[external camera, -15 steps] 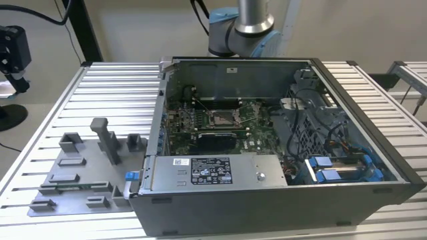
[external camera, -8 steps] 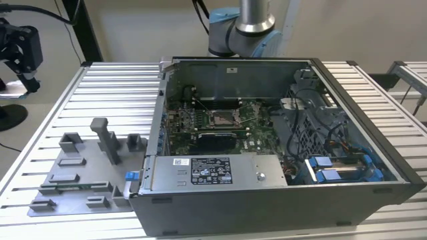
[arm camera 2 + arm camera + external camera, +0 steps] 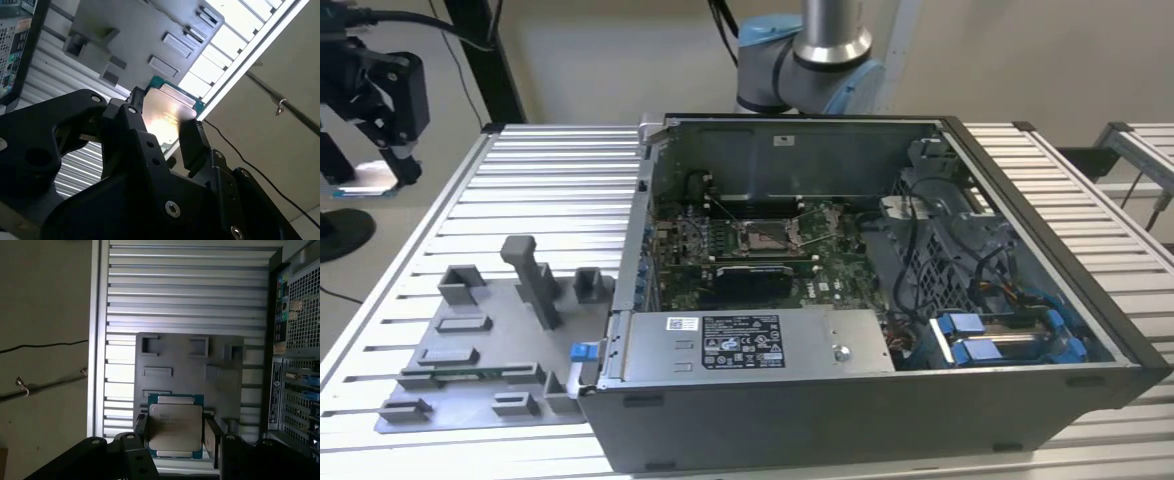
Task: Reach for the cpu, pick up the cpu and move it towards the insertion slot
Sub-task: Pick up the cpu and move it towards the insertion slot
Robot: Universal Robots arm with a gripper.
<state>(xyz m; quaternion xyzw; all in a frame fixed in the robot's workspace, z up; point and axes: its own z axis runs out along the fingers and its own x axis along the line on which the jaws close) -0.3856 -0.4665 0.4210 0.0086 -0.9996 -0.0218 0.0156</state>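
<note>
The black claw [image 3: 176,436] is pinching the silvery cpu [image 3: 175,422] by opposite edges, clear of the grey fixture plate [image 3: 190,377].

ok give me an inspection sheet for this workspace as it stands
surface: slatted metal table carrying an open computer case
job's things: cpu held clear of the table; insertion slot on the green board inside the case
clutter: grey fixture plate with blocks, beside the case
grippers: gripper shut on the cpu, one finger each side
cables: wire bundles inside the case; black cable on the floor
surroundings: pale wall
</note>
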